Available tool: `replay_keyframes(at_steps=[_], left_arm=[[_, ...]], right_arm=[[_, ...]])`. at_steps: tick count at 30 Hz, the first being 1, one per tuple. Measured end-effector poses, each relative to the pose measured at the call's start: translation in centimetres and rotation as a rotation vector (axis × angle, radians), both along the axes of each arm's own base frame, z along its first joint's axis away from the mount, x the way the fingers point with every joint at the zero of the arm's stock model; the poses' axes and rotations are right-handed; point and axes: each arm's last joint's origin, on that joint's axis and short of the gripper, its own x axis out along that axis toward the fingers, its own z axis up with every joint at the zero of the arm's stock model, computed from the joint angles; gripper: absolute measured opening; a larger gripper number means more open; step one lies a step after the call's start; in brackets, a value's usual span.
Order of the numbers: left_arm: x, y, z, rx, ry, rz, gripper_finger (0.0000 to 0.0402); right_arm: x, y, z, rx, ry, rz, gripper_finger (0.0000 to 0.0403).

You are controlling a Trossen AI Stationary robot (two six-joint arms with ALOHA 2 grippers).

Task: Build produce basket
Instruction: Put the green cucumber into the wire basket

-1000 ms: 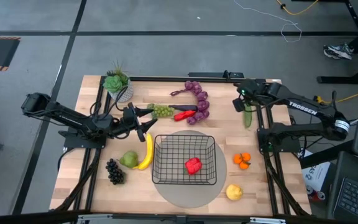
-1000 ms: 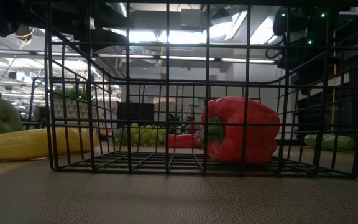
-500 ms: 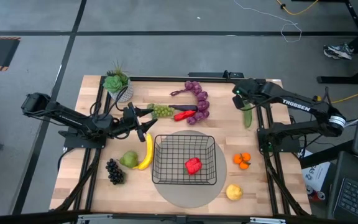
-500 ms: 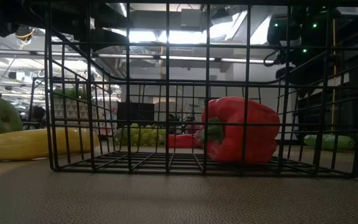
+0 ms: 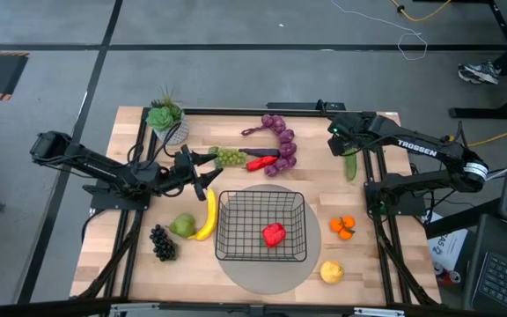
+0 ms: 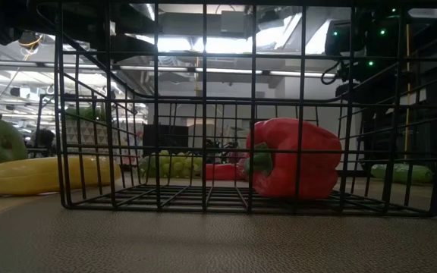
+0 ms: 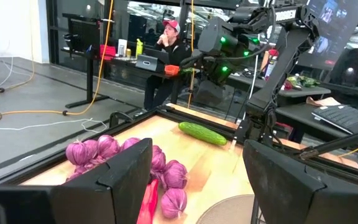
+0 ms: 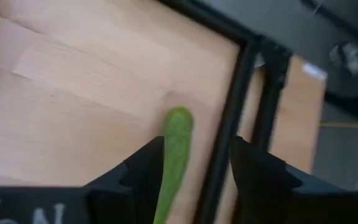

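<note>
- The basket (image 5: 262, 228) sits at the table's six o'clock, one red pepper (image 5: 274, 234) inside.
- The right gripper (image 5: 340, 145), fingers spread, hangs over the cucumber (image 5: 350, 165) at two o'clock.
- The left gripper (image 5: 208, 159), fingers apart, waits at ten o'clock beside the green grapes (image 5: 230, 158).
- Banana (image 5: 209, 214) and pear (image 5: 182, 225) lie at the basket's nine o'clock.

grey floor (image 5: 236, 26) (dark seams), ceiling lights (image 6: 226, 45), desks (image 7: 135, 62) beyond.

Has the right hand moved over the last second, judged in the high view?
Barely. The right hand has only turned slightly in place, above the long green cucumber.
</note>
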Motion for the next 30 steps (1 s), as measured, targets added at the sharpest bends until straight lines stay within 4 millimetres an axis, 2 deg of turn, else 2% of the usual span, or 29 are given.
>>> replay_keyframes(at_steps=[7,11,15,18,23,30], left_arm=[[0.0,0.0,0.0,0.0,0.0,0.0,0.0247],[0.0,0.0,0.0,0.0,0.0,0.0,0.0247],[0.0,0.0,0.0,0.001,0.0,0.0,0.0247],[0.0,0.0,0.0,0.001,0.0,0.0,0.0247],[0.0,0.0,0.0,0.001,0.0,0.0,0.0247],[0.0,0.0,0.0,0.001,0.0,0.0,0.0247]], right_arm=[[-1.9,-2.1,-0.2,0.139,-0.096,-0.12,0.0184],[-2.7,-2.9,-0.3,0.178,-0.091,-0.1,0.0184],[-2.7,-3.0,-0.3,0.207,-0.105,-0.04,0.0184],[-2.5,-3.4,-0.2,0.167,-0.094,0.009,0.0184],[-2.6,-3.8,-0.4,0.175,-0.108,-0.027,0.0184],[-2.7,-4.7,-2.3,0.33,-0.066,-0.11,0.0184]])
